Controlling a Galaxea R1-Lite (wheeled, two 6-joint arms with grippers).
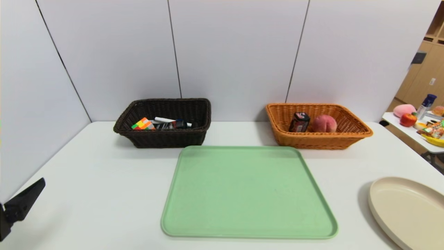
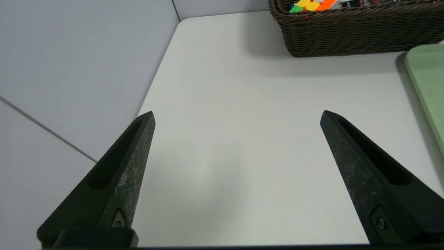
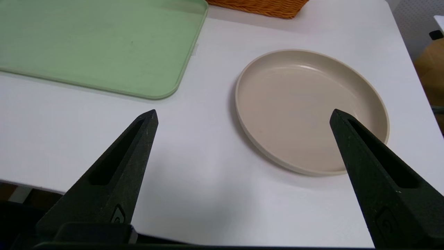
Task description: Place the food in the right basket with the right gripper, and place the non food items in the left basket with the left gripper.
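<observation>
**Evidently sorted: both baskets loaded, both grippers empty**

Largest first. White worktop (image 1: 104, 194), with a bare green tray (image 1: 248, 191) at centre and a cream plate (image 1: 409, 208) near the robot's right edge. Nothing lies on either.

Dark brown wicker basket (image 1: 163, 137), far left: holds the puzzle cube (image 1: 143, 124), a white marker (image 1: 164, 119) and dark items beside it that I cannot separate. Stiff weave, light; take it by the rim if ever moved.

Orange wicker basket (image 1: 317, 140), far right: holds the peach (image 1: 324, 124) and, touching or just beside it, the small dark container (image 1: 299, 122), standing tilted.

Handling, as judgement:
- Peach: fuzzy, probably soft and light; grip across the widest part, gently, since it could roll.
- Dark container: rigid, boxy; flat sides give the fingers good purchase.
- Cube: hard, light, square faces; take opposite faces.
- Markers: slim, smooth, prone to roll; pinch mid-barrel.

Left gripper (image 2: 236, 116) hovers low over bare worktop at the near left, well apart from the dark basket, fingers (image 2: 125, 166) spread wide, nothing between. Right gripper (image 3: 242, 114) sits near the front edge beside the plate, fingers (image 3: 374, 166) equally wide, empty.

Task looks complete.
</observation>
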